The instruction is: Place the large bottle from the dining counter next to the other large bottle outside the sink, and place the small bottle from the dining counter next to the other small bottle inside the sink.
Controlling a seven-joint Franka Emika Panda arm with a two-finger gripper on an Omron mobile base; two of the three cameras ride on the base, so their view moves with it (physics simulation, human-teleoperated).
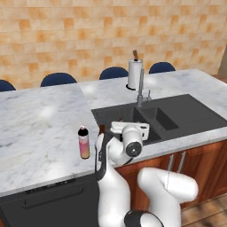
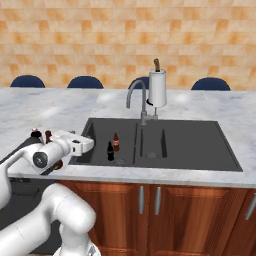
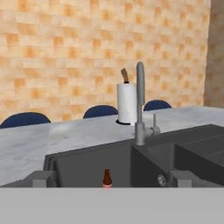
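Hand view: jaws spread, empty; small brown bottle [image 3: 107,178] ahead between them, in sink [image 3: 87,168].

Orange-tan tiled wall [image 1: 88,31], dark blue stools [image 1: 58,79], reddish wood cabinets [image 2: 165,210] below.

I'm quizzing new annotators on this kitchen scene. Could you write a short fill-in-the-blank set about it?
1. The small black bottle stands inside the dark grey ____.
2. The paper towel roll stands behind the tall curved ____.
3. The pale pink bottle stands on the marble ____.
Missing words: sink; faucet; counter.
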